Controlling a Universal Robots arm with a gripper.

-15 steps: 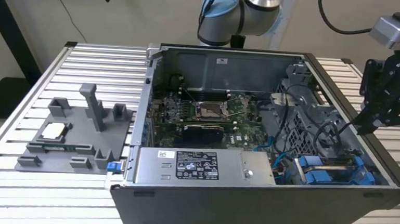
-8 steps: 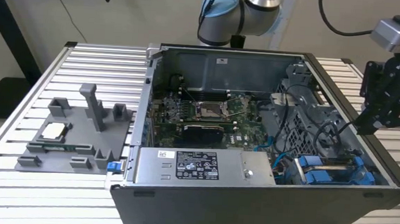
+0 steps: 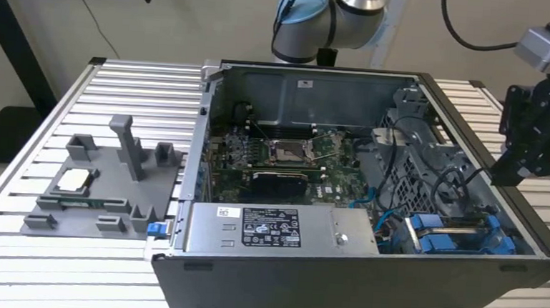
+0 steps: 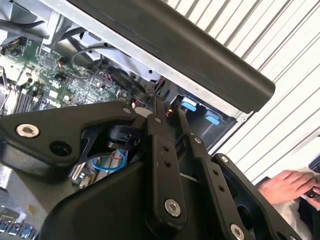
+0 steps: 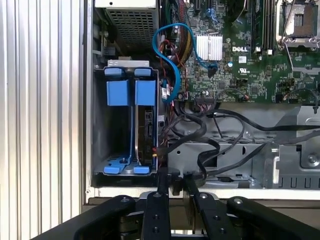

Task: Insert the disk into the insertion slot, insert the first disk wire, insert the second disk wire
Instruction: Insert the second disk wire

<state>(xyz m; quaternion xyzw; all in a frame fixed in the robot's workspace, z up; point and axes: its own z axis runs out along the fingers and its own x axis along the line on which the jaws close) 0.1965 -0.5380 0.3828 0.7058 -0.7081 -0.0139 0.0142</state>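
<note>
Over an open computer case (image 3: pixel 344 280) on the slatted desk (image 3: pixel 136 74), the robot's gripper (image 5: pixel 174 176) hangs with its fingers (image 5: pixel 162 187) drawn close together, a black cable end between them. The blue-framed disk (image 5: pixel 145 92) already sits in the insertion slot (image 5: pixel 97 130). A blue wire (image 5: pixel 175 60) and a black cable bundle (image 5: pixel 200 145) reach its edge; whether either is plugged in cannot be told.

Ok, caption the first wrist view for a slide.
Claw at the case edge, near the blue-framed disk seated in its insertion slot.
</note>
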